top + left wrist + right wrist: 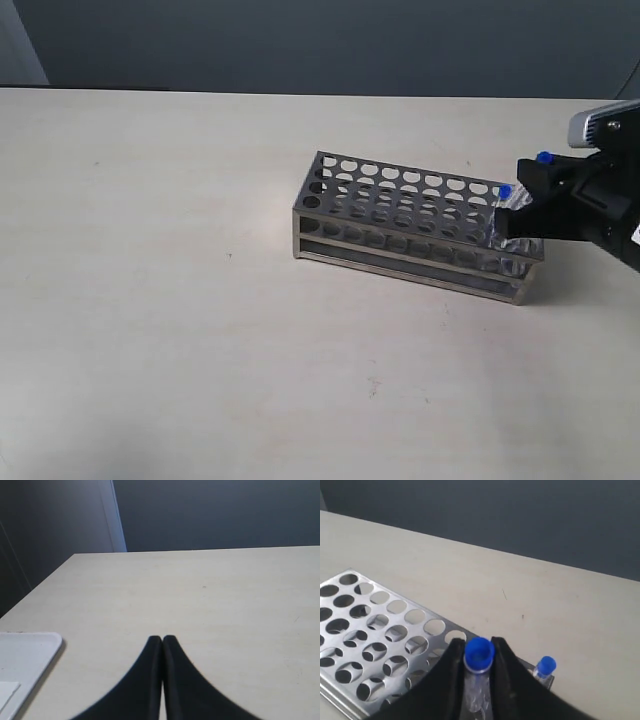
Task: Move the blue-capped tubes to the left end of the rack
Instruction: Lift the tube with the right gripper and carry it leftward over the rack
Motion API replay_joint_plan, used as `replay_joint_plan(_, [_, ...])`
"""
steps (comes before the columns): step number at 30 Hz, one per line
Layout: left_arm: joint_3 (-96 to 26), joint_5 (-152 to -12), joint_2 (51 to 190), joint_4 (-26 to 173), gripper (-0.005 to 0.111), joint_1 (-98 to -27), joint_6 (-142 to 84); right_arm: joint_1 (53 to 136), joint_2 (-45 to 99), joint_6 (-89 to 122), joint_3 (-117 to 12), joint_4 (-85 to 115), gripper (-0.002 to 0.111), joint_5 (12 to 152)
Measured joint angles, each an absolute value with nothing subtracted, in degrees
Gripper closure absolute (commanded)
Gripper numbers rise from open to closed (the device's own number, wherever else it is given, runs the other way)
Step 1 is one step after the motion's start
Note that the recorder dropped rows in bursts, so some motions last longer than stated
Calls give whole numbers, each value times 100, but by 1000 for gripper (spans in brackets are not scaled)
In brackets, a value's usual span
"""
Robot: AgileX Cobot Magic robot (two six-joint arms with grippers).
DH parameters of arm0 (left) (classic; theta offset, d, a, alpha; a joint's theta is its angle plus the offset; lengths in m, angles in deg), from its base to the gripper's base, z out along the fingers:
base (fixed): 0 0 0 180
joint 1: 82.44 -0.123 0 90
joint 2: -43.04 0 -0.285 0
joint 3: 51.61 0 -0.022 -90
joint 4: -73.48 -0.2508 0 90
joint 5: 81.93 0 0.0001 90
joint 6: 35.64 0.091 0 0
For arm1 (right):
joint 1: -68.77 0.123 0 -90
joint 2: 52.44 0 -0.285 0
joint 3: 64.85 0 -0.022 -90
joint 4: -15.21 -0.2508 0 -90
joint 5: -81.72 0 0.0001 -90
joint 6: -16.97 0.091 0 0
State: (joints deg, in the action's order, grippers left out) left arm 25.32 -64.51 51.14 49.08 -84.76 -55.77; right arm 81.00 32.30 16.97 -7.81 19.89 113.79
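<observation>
The steel rack (400, 215) stands mid-table, its long side running left to right. My right gripper (508, 205) is at the rack's right end, shut on a blue-capped tube (479, 656); the cap (505, 190) shows just at the fingertips. Whether that tube's lower end sits in a hole is hidden by the fingers. A second blue-capped tube (546, 666) stands in the rack's right corner beside the gripper (477, 641), its cap (543, 157) showing just left of the fingers. Other tubes are not visible. The rack's (380, 635) remaining holes look empty. My left gripper (162, 639) is shut, holding nothing.
A white tray (25, 655) lies at the table's corner near the left gripper. Bare beige table (180, 300) surrounds the rack on the left and front. A dark wall (320, 40) runs behind the table's far edge.
</observation>
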Motion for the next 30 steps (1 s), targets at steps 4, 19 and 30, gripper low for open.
replay_joint_plan(4, [2532, -6451, 5114, 4908, 106, -8476, -5577, 8100, 2893, 1933, -781, 2123, 108, 11403])
replay_joint_plan(19, [2532, -6451, 5114, 4908, 106, -8476, -5577, 8100, 4681, 5438, -3267, 6528, 108, 12045])
replay_joint_plan(30, [2532, -6451, 5114, 4908, 106, -8476, -5577, 8100, 5935, 6412, -4482, 8026, 108, 12632])
